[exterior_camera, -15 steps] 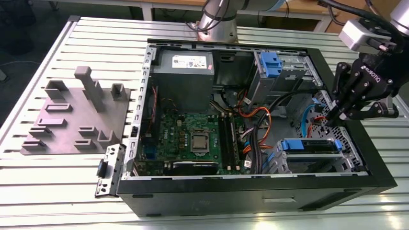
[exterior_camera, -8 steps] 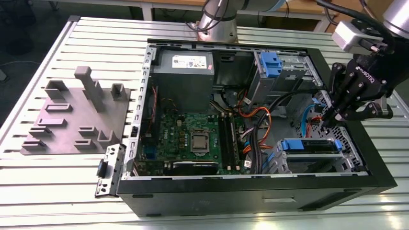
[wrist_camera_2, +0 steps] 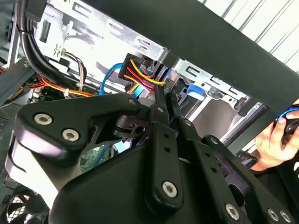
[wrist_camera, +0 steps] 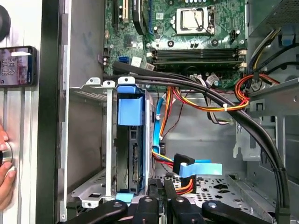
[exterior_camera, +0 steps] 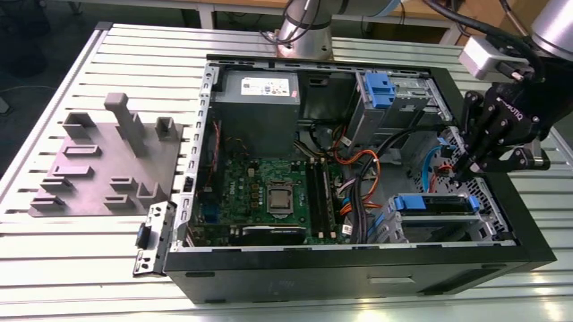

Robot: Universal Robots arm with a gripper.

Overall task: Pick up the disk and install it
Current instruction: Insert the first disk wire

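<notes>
The disk [exterior_camera: 436, 213] sits in the drive cage at the case's front corner, on the exterior view's right, its blue rail [exterior_camera: 431, 201] on top. In the first wrist view the disk [wrist_camera: 134, 158] stands on edge between the cage's metal walls, with its blue rail [wrist_camera: 130, 106] and its connector side showing. My gripper [exterior_camera: 461, 172] hangs just above and behind the cage, fingers nearly closed, most likely with something thin between them. In the first wrist view my gripper [wrist_camera: 161, 189] is close beside the disk's edge. In the second wrist view the fingers [wrist_camera_2: 164, 105] point toward the cables.
An open black computer case [exterior_camera: 358, 268] lies on a slatted table. Orange, yellow and blue cables [wrist_camera: 187, 163] run beside the cage. A grey moulded plate with pegs [exterior_camera: 107, 161] lies on the exterior view's left. A person's hand [wrist_camera_2: 275, 140] rests by the case wall. Another blue-fronted bay [exterior_camera: 380, 90] sits farther back.
</notes>
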